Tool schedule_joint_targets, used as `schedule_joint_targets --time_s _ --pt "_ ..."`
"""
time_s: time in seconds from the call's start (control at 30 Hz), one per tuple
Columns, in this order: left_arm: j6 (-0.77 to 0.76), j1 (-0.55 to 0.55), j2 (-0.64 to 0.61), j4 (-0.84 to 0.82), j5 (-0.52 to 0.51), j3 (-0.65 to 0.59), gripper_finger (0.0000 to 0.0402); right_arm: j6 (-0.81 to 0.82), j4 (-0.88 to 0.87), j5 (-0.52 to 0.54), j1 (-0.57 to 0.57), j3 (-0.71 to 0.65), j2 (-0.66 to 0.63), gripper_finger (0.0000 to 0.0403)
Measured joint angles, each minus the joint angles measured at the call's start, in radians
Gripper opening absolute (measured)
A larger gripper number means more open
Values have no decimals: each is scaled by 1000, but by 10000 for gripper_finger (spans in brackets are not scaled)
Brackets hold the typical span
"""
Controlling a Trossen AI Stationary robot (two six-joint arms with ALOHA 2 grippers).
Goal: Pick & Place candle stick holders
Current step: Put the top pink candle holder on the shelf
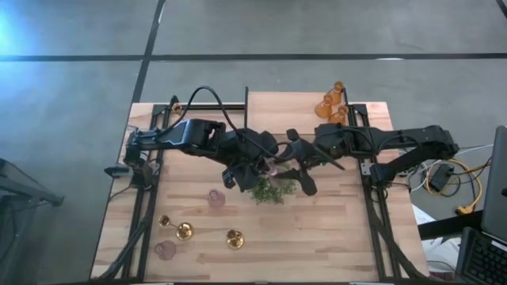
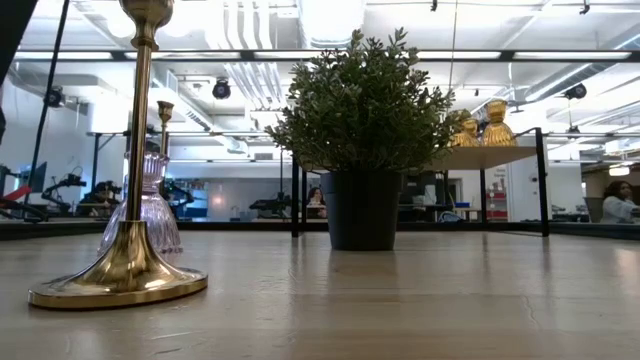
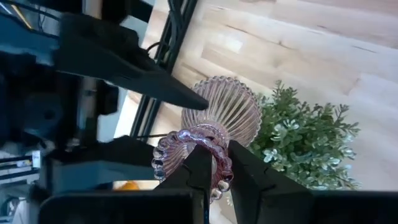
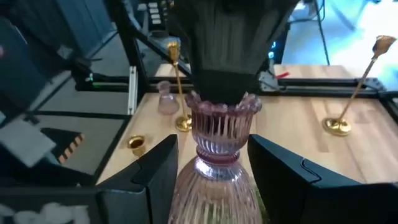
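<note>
Both arms meet over the middle of the table, right above the little potted plant (image 1: 272,190). The left gripper (image 3: 214,171) is clenched on the frilly rim of a pink glass holder (image 3: 217,124), holding it up in the air over the plant. In the right wrist view the left arm's fingers come down onto the holder's top (image 4: 221,134) from above, and the right gripper (image 4: 214,171) has its two fingers spread wide on either side of the holder's neck — not touching the glass as far as I can see, so it's released for now.

The rest of the holders are scattered around:
- three amber glass ones (image 1: 332,104) bunched together on a raised shelf at the far right corner
- another pink holder (image 1: 215,199) on the table just left of the plant
- the third pink holder (image 1: 165,250) down near the front left corner
- three brass holders along the front left — one (image 1: 165,221), a second (image 1: 184,231) right beside it, and a third (image 1: 234,238) a bit further right

From table height a tall brass holder (image 2: 125,260) stands upright up close, with a pink one (image 2: 148,205) just behind it.
</note>
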Motion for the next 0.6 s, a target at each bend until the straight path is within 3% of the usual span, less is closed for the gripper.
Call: schedule_joint_targets --time_s 0.37,0.6 --pt "-3 -2 0 22 15 -63 36 -26 -4 -3 -2 27 54 225" --pt "-5 -2 0 19 18 -80 36 -28 -8 0 -3 34 52 199"
